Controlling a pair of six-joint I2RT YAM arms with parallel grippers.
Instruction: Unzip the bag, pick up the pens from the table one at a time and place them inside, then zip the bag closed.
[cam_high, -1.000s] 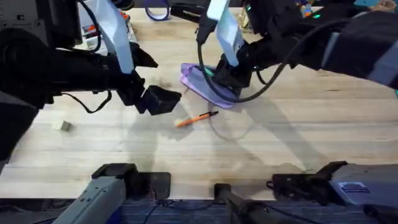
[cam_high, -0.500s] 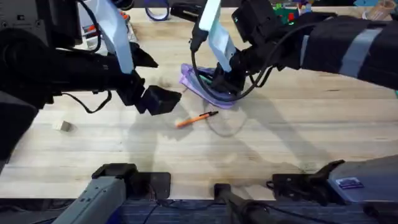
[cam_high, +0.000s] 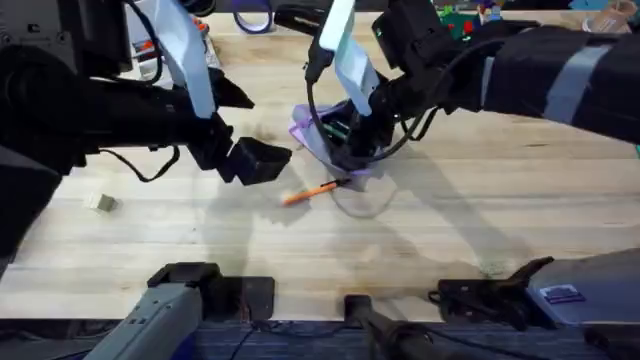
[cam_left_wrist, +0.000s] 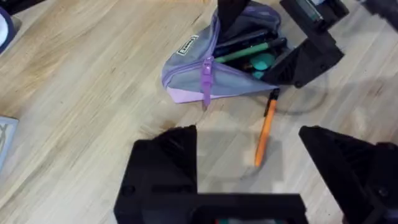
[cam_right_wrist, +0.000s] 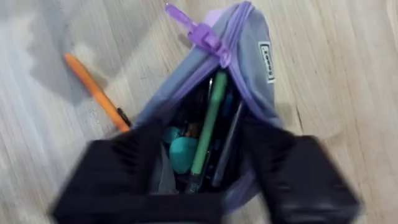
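The lavender bag (cam_high: 310, 132) lies unzipped on the table (cam_high: 450, 220), its mouth gaping. A green pen (cam_right_wrist: 208, 118) lies inside it among other dark items, also seen as the green pen (cam_left_wrist: 249, 53). My right gripper (cam_high: 350, 148) is open, its fingers (cam_right_wrist: 124, 165) straddling the bag's open end. An orange pen (cam_high: 315, 189) lies on the wood just in front of the bag, the same orange pen (cam_left_wrist: 266, 127). Left of that pen and above the table, my left gripper (cam_high: 258, 160) hovers open and empty, facing the bag's zipper pull (cam_left_wrist: 206, 78).
A small pale block (cam_high: 100, 203) lies at the table's left. A purple looped object (cam_high: 252, 18) and colourful clutter (cam_high: 470, 15) sit along the back edge. Bare wood stretches in front of and to the right of the bag.
My right gripper has sunk lower over the bag's near end, and the bag has shifted slightly toward the orange pen. The left arm has not moved.
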